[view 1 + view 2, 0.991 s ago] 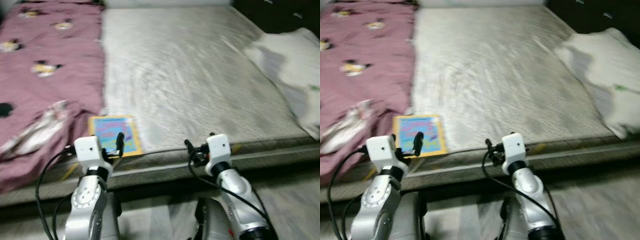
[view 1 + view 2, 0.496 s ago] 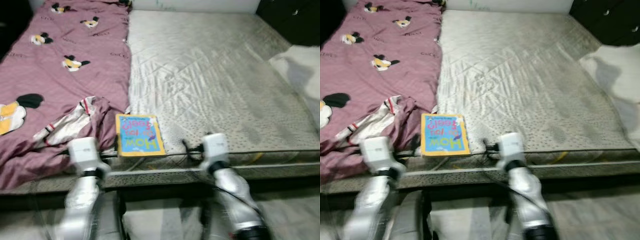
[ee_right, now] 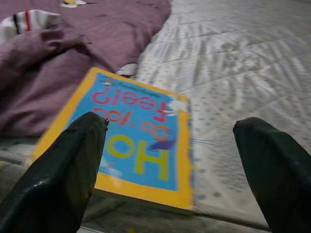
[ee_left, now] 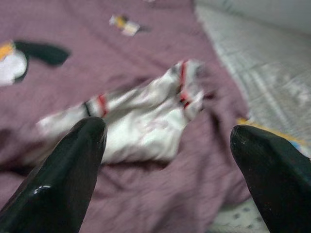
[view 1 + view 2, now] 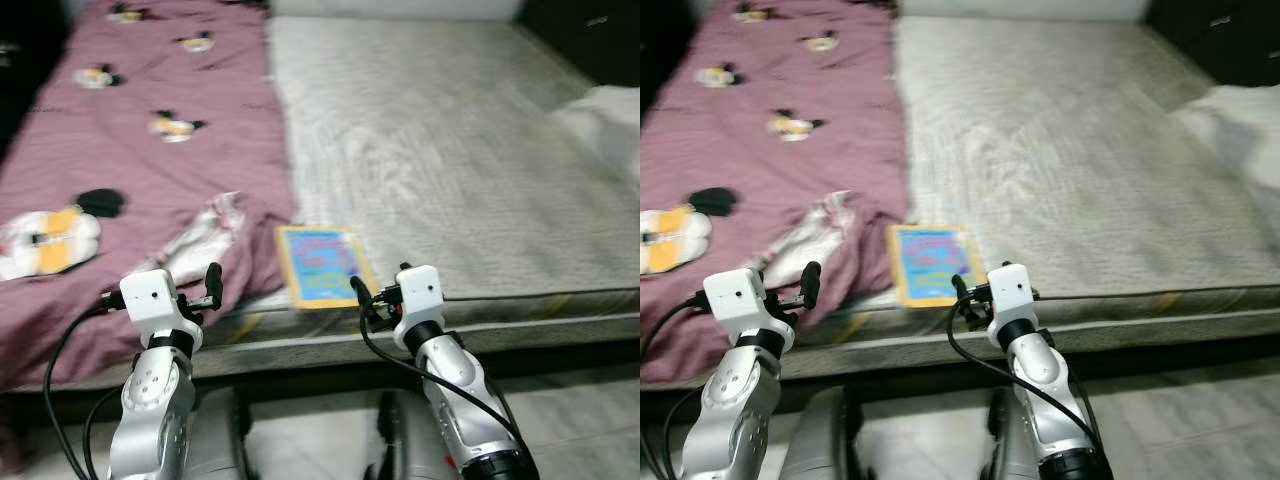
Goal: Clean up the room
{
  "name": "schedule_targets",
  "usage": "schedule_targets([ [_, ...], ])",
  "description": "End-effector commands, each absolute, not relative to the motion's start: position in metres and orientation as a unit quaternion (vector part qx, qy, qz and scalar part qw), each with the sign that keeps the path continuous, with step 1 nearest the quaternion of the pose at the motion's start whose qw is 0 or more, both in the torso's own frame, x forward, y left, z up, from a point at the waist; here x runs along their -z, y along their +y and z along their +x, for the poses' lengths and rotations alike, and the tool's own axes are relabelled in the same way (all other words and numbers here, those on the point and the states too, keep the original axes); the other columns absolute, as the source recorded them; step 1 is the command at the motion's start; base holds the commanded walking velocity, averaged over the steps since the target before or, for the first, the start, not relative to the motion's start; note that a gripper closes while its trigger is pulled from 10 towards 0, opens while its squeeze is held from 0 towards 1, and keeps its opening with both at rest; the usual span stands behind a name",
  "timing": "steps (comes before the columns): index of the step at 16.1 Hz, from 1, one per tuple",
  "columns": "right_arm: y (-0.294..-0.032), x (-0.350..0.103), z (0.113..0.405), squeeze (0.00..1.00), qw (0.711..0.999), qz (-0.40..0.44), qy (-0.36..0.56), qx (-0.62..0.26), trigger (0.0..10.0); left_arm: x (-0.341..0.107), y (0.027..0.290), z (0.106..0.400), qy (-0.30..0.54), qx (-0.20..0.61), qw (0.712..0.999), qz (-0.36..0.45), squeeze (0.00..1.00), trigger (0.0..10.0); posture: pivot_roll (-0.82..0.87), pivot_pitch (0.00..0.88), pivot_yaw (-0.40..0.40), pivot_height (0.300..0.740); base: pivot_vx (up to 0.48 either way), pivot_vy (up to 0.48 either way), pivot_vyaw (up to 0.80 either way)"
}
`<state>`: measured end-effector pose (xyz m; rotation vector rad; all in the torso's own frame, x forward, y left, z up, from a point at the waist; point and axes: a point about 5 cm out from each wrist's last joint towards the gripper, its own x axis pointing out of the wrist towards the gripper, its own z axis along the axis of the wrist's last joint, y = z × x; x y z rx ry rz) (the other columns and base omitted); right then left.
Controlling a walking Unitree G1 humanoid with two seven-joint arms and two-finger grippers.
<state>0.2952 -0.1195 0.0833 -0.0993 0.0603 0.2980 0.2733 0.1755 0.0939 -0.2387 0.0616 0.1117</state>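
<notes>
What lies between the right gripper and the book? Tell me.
Nothing: in the right wrist view, the open right gripper faces the book directly, with bare mattress beside it.

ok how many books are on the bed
1. The yellow-bordered book lies flat on the bare mattress near its front edge, beside the purple blanket. Others could be hidden under the blanket.

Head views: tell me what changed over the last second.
Mostly the camera swung, so the scene shifted sideways in frame. The right gripper now sits close beside the book, its fingers open. The left gripper hovers open over the maroon blanket. Book and blanket lie as before; nothing grasped.
</notes>
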Motion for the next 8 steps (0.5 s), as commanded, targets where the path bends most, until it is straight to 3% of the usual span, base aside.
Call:
schedule_targets([
  [1, -0.134, -0.088, 0.293, 0.0, 0.99, -0.06, 0.021, -0.126, 10.0, -0.084, 0.168, 0.277, 0.067, -0.039, 0.987, -0.143, 0.0, 10.0, -0.01, 0.119, -0.027, 0.552, 0.0, 0.0, 0.0],
  [8, -0.169, -0.096, 0.264, 0.0, 0.991, -0.086, 0.027, -0.094, 10.0, -0.074, 0.155, 0.306, 0.115, 0.012, 0.982, -0.15, 0.0, 10.0, -0.09, 0.16, -0.028, 0.552, 0.0, 0.0, 0.0],
])
